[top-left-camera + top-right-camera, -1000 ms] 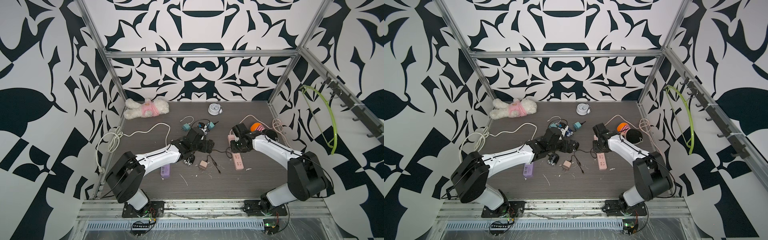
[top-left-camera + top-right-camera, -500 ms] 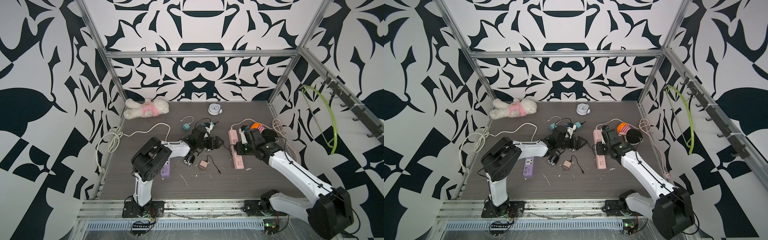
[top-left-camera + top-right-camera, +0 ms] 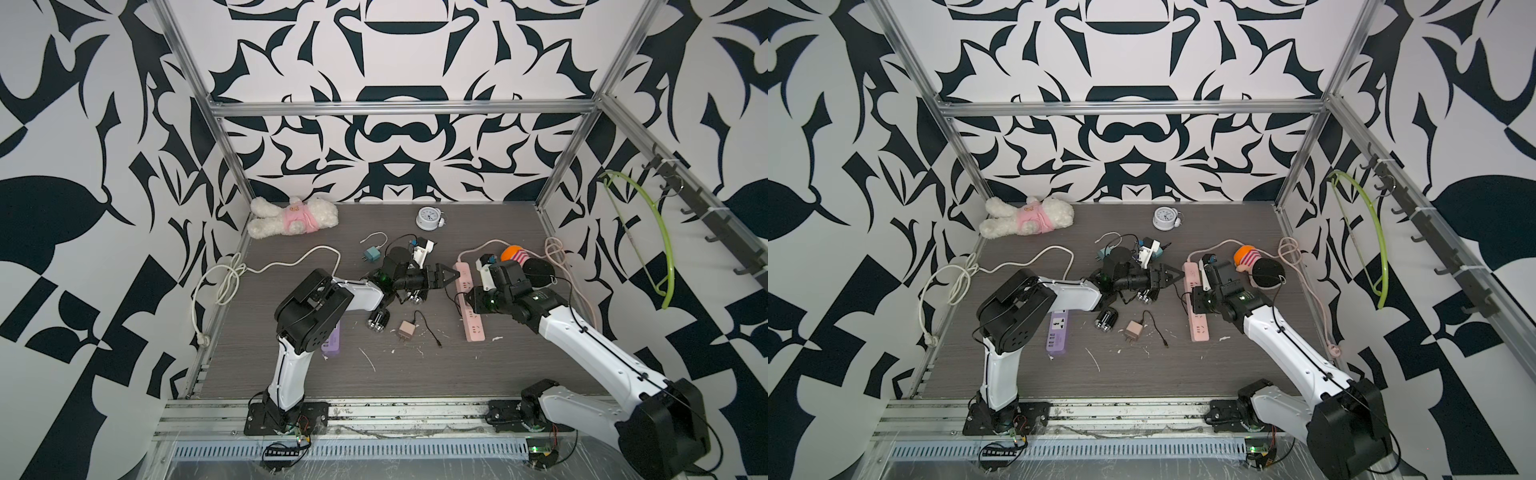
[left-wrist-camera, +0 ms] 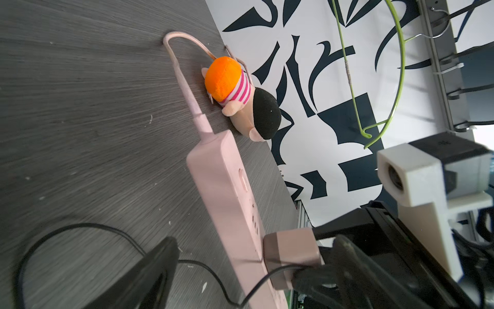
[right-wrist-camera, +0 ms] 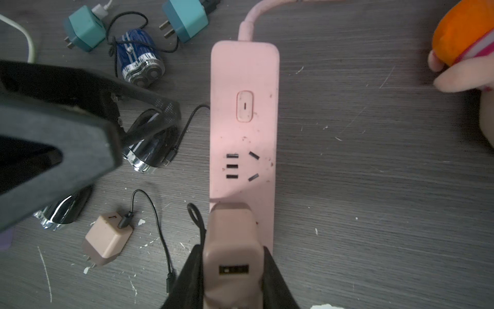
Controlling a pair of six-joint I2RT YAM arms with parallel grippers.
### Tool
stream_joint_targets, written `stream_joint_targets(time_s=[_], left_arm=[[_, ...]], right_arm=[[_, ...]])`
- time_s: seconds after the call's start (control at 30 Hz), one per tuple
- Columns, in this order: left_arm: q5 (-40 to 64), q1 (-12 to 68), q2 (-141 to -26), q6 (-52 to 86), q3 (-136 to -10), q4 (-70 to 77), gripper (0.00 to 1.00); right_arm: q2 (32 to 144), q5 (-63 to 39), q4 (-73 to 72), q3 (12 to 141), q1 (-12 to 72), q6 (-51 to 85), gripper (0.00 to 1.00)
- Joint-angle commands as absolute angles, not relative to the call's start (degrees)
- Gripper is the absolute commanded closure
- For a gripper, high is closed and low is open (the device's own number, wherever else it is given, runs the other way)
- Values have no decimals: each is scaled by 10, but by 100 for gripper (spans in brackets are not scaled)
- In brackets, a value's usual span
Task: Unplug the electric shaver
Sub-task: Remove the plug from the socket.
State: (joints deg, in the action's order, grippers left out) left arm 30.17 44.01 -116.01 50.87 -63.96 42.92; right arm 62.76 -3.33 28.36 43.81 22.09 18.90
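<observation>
My right claw [image 5: 232,256] is clenched on the beige charger plug [image 5: 230,227], one finger on each flank. In the left wrist view the plug's face looks flush against the pink power strip [image 5: 244,133], so I judge the prongs are seated and the pull is not yet made. The grasp is done. What is left is drawing the plug straight out of its socket, and probably steadying the strip as I do.

My left claw [image 3: 451,276] hangs released, jaws spread wide, just beside the strip's long edge near the switch end. It holds nothing, and I cannot tell whether it touches the strip.

A thin black cable [image 4: 80,227] leaves the plug and loops over the desk [image 5: 374,174] toward my left claw. The electric shaver [image 5: 145,157] lies there on its side, near the strip and partly under that claw. It has a dark body and a bright chrome cutting head. I cannot trace the cable all the way into it, so taking it for the plugged-in one is my judgement.

A blue shaver [image 5: 139,60] and a loose beige charger [image 5: 107,238] lie farther off, both unconnected to the strip.
</observation>
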Motion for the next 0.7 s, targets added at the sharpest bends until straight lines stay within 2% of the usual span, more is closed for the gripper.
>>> stream_joint_targets(time_s=[0.0, 0.47, 0.63, 0.67], left_arm=[[291, 445, -1152, 460, -665, 359, 6], [312, 449, -1196, 474, -705, 366, 9], [314, 449, -1201, 478, -705, 373, 14], [315, 449, -1202, 480, -706, 376, 21]], right_arm=[[605, -57, 239, 456, 227, 188, 100], [589, -54, 198, 449, 261, 205, 100], [586, -56, 183, 446, 270, 209, 100], [588, -56, 183, 447, 273, 210, 100]])
